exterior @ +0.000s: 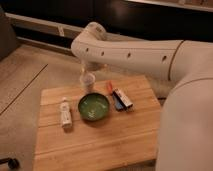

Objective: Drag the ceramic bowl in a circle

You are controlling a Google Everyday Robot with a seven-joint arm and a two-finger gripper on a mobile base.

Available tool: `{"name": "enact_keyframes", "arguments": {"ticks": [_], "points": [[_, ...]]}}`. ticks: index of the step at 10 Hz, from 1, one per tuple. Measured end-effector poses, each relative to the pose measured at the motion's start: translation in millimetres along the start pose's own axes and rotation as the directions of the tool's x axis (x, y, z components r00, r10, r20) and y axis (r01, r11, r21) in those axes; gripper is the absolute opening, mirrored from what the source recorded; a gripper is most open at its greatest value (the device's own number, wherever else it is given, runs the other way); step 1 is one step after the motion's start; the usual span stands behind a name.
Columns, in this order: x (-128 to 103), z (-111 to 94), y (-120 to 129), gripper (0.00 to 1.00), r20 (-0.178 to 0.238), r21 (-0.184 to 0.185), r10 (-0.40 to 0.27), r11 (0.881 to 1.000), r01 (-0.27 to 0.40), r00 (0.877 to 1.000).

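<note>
The gripper (88, 68), just above the cup (88, 82), is blurred.

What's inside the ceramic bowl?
Nothing visible: the ceramic bowl shows only its speckled green inside. Its near wall is in view. The gripper hangs behind it, by the cup.

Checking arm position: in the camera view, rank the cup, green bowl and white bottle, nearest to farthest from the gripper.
1. The cup, just below the gripper, toward the table's back.
2. The green bowl, mid-table, in front of the cup.
3. The white bottle, lying left of the bowl.
</note>
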Motion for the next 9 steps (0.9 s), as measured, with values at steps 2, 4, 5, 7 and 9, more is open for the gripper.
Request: {"name": "enact_keyframes", "arguments": {"ticks": [2,4,5,7,9], "points": [[1,0,4,0.65,-0.002,-0.003,-0.005,1.0,0.005,1.0],[12,8,-10,0.65,-0.028,0.015,0.041,0.999,-0.04,0.999],[32,20,-36,0.65,-0.061,0.046,0.111,0.993,-0.109,0.992],[64,44,-78,0.65,-0.103,0.085,0.229,0.971,-0.221,0.968],[86,73,-88,0.65,-0.144,0.079,0.306,0.951,-0.297,0.941]]}}
